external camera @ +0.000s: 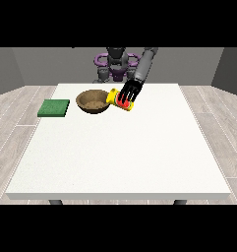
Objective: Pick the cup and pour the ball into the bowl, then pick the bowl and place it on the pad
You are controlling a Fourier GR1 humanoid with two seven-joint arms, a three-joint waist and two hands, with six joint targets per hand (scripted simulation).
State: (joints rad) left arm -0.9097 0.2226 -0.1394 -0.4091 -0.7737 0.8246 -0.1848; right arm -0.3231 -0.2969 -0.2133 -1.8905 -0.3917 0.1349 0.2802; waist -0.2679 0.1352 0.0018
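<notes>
Here the hand [130, 92] tips the cup [121, 100] beside the bowl [93, 102].

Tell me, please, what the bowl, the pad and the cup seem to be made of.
The bowl looks like wood: brown, matt, with a mottled inside. The pad looks like soft foam or fabric: flat, green, dull, finely speckled. The cup, which the hand at the view's right holds tilted towards the bowl, looks like plastic: yellow and red, smooth. None of this is certain.

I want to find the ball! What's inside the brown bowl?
The round brown bowl shows only its brown inside; no ball is visible there. The hand at the view's right holds the tilted yellow-and-red cup at the bowl's rim; the cup's inside stays hidden.
</notes>
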